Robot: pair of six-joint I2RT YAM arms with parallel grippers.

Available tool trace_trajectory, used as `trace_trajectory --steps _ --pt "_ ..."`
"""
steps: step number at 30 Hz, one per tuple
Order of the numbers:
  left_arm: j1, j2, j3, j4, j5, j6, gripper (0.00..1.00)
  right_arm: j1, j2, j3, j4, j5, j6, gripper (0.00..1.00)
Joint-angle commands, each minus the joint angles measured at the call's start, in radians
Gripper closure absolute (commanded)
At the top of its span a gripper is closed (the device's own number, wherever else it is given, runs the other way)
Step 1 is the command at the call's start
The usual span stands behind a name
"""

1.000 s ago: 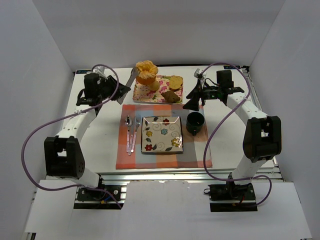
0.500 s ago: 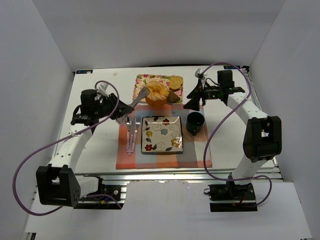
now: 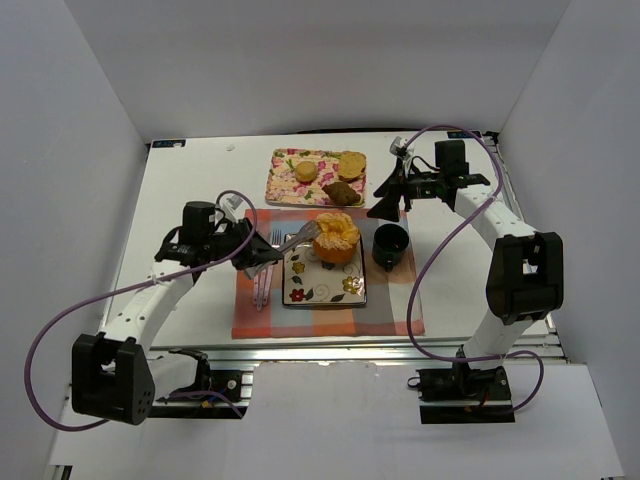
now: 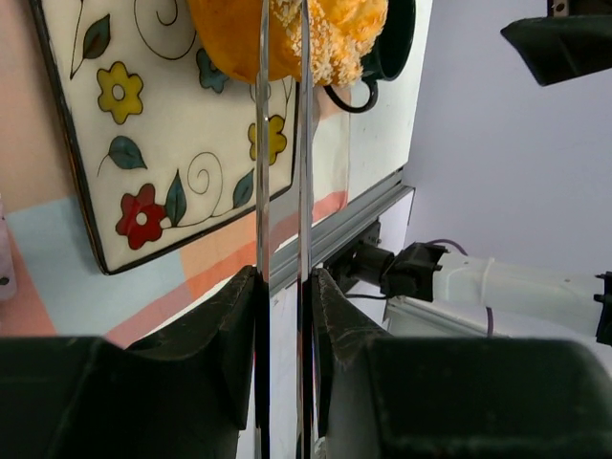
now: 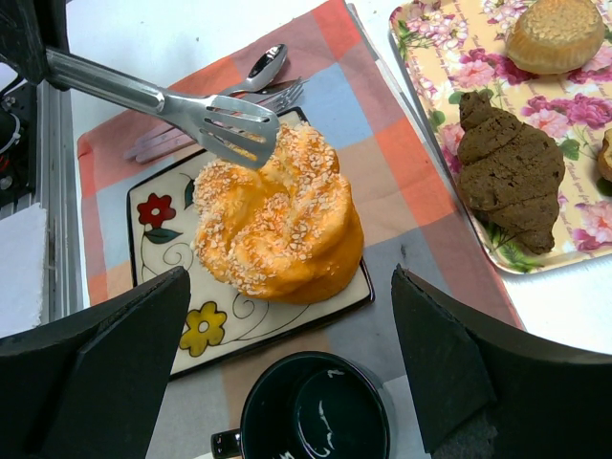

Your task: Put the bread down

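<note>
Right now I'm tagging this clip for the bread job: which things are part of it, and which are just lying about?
In the job: left gripper, tongs, seeded bread, floral plate.
Lying about: cup, spoon, fork, pastry tray, brown croissant, placemat.

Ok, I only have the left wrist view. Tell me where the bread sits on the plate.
Observer: In the top view, the bread covers the far right corner of the plate and overlaps its far rim. The head of the tongs lies on top of it.
Operator: Report what's beside that corner.
Observer: A dark mug stands just right of the plate, apart from the bread. It looks empty in the right wrist view.
Operator: Give me the right pincer.
Observer: The right pincer is open and holds nothing. It hangs beyond the mug, beside the tray.
</note>
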Motion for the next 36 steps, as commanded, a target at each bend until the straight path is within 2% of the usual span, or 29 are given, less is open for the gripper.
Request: trace_trajectory --steps 1,5,6,11,20,31,36 --pt "-0.003 -0.053 -0.003 -0.009 0.049 0.034 0.86 -0.004 -0.048 -0.012 -0.001 -0.022 -0.002 0.11" --pt "-0.003 -0.050 -0.013 -0.034 0.055 0.047 0.79 -0.004 -0.059 -0.023 -0.001 -0.018 -0.001 0.11" --pt "-0.005 -0.047 -0.013 -0.046 0.054 0.055 0.70 -0.004 -0.060 -0.025 -0.001 -0.017 -0.001 0.11" --pt "-0.005 -0.031 -0.004 -0.109 0.042 0.095 0.48 -0.004 -0.067 -0.034 -0.001 -0.014 -0.001 0.11" --pt "-0.005 -0.059 0.020 -0.125 0.037 0.104 0.45 -0.004 -0.068 -0.040 -0.001 -0.017 -0.004 0.11" --pt "0.004 -0.033 0.180 -0.178 -0.030 0.166 0.46 -0.004 -0.068 -0.048 -0.001 -0.022 -0.016 0.11" --pt "0.016 0.007 0.241 -0.229 -0.073 0.241 0.48 -0.004 -0.070 -0.048 -0.004 -0.022 -0.025 0.11"
